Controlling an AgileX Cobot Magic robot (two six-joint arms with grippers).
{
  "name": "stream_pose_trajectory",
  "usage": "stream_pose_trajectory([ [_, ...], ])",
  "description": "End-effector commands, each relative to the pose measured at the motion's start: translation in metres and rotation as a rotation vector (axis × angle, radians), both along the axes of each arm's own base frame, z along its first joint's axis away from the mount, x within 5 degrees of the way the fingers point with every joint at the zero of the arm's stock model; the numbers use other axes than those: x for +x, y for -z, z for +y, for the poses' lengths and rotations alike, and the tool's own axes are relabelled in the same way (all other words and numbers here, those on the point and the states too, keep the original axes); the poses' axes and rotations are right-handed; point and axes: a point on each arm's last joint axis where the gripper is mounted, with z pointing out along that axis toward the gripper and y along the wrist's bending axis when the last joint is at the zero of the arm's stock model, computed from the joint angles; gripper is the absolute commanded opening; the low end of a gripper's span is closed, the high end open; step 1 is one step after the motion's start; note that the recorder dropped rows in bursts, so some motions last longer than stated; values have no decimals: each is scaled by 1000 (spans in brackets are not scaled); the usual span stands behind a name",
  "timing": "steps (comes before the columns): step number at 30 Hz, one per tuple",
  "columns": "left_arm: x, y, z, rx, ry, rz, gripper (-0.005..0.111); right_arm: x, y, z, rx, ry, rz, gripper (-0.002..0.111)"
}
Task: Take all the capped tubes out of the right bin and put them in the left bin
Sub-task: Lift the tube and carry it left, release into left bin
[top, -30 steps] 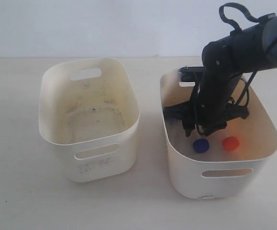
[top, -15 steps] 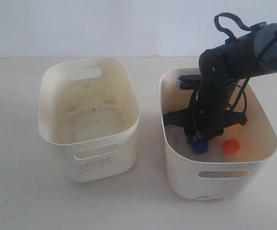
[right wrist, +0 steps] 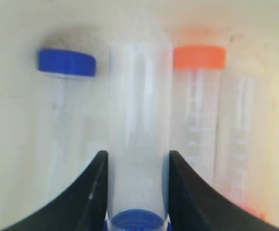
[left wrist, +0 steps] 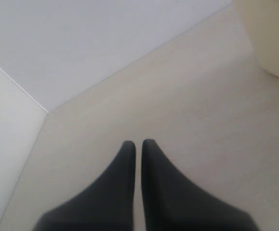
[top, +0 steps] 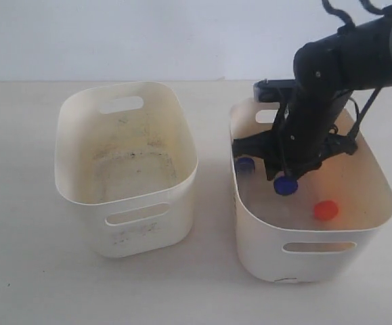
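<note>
right arm (top: 321, 88): black, jointed, reached down from the upper right into the right bin (top: 304, 261), wrist pitched steeply downward. right jaws: closed on the clear body of the blue-capped tube (top: 286, 185), tapered tip nearest the wrist camera, cap pointed away.

left jaws: two dark tapered blades, brought together to a hairline slit, nothing held between them, poised over bare tabletop (left wrist: 202, 96).

lying in the right bin: a second blue-capped tube (top: 245, 164) by the left wall; an orange-capped tube (top: 325, 210) towards the front; a fourth tube (right wrist: 243, 144) just beside the orange-capped one, with a blurred orange tint at its near end.

tubes: transparent plastic, cylindrical, flat round caps. right bin: smooth cream plastic, rounded corners, slotted handle, yellowish inside. left bin (top: 148, 230): narrower, cream, slotted handles, interior marked with dark specks and grey smudges.

against half a second ago: the held cap is raised from the bin floor, the arm is drawn upward, and the second blue cap is uncovered.
</note>
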Motion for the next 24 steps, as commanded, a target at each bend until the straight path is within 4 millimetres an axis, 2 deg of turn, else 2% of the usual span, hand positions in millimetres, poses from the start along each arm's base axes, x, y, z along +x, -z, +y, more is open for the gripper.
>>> stream_pose_trajectory([
  [1,0,-1,0,-4,3,-5,4,-6,-36,-4,19,-9,-92,0],
  [8,0,-1,0,-4,3,-5,4,-18,-86,-8,77,-7,-257,0],
  [13,0,-1,0,-4,3,-5,4,-25,-120,-3,224,-11,-403,0],
  [18,0,-1,0,-4,3,-5,4,-31,-125,31,372,-147,-447,0],
  [24,0,-1,0,-4,3,-5,4,-37,-121,76,430,-268,-544,0],
])
